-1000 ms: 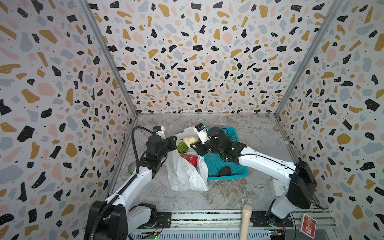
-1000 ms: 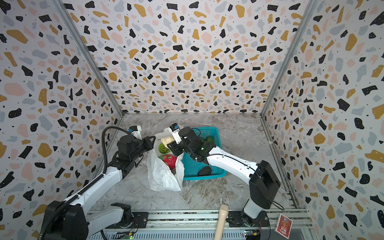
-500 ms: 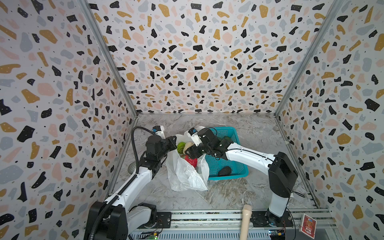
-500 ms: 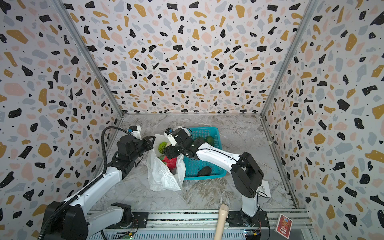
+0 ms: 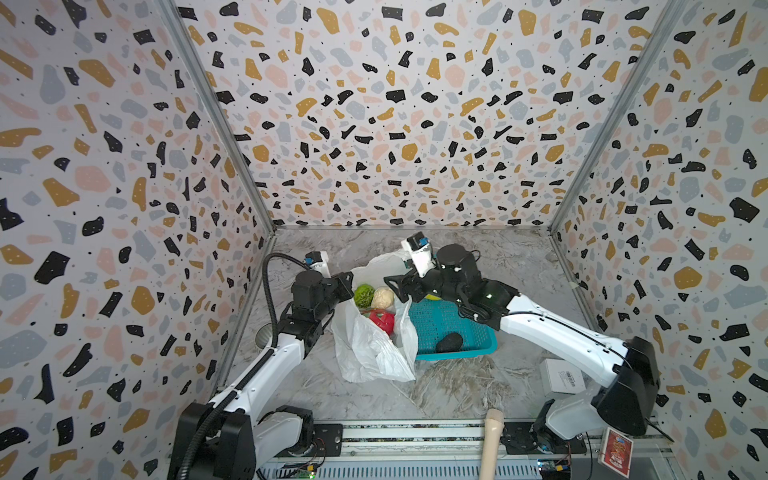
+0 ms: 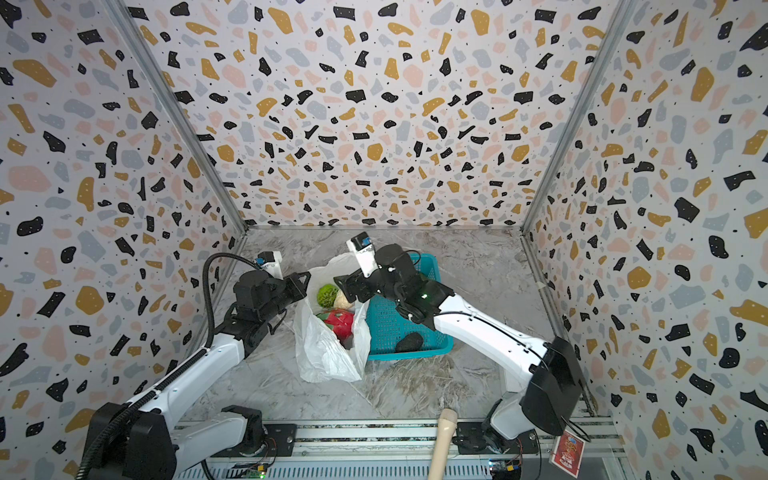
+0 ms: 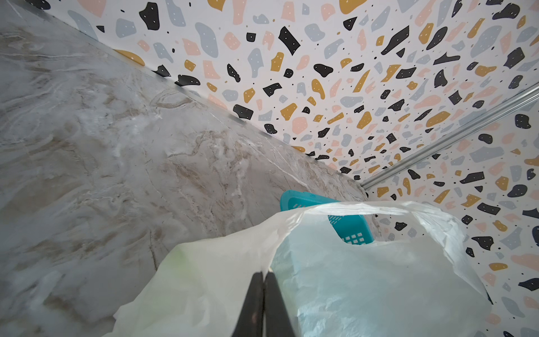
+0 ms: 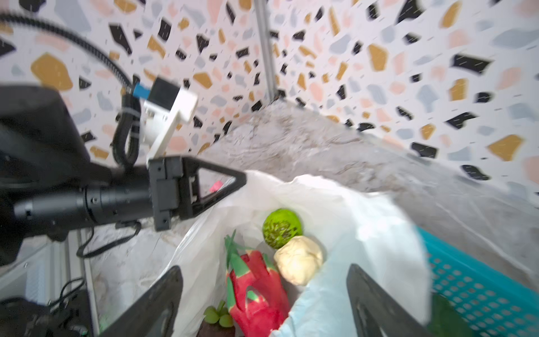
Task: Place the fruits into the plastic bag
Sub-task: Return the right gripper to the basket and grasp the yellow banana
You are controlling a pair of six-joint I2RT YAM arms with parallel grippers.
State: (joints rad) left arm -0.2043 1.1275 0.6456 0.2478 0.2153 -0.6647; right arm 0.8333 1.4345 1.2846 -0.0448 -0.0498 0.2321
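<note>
Left pincer (image 7: 264,275) is pressed together on the bag (image 5: 374,353) rim. Right pincer (image 8: 264,270) gapes empty over the mouth. Four lie below it: green ball (image 8: 282,227), beige lump (image 8: 299,259), red fruit (image 8: 259,291), dark fruit (image 8: 217,326). Beside it, one basket (image 5: 457,328) holds one black oval (image 5: 449,341) and yellow and green fruit.

Robot test booth; terrazzo-print walls (image 5: 374,104), marble tabletop (image 5: 511,257).

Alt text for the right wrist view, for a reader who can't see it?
The open right gripper hangs over the mouth of the white plastic bag, where a bumpy green ball, a beige lumpy piece and a red fruit lie. The shut left gripper pinches its rim; a teal basket sits beside it.
</note>
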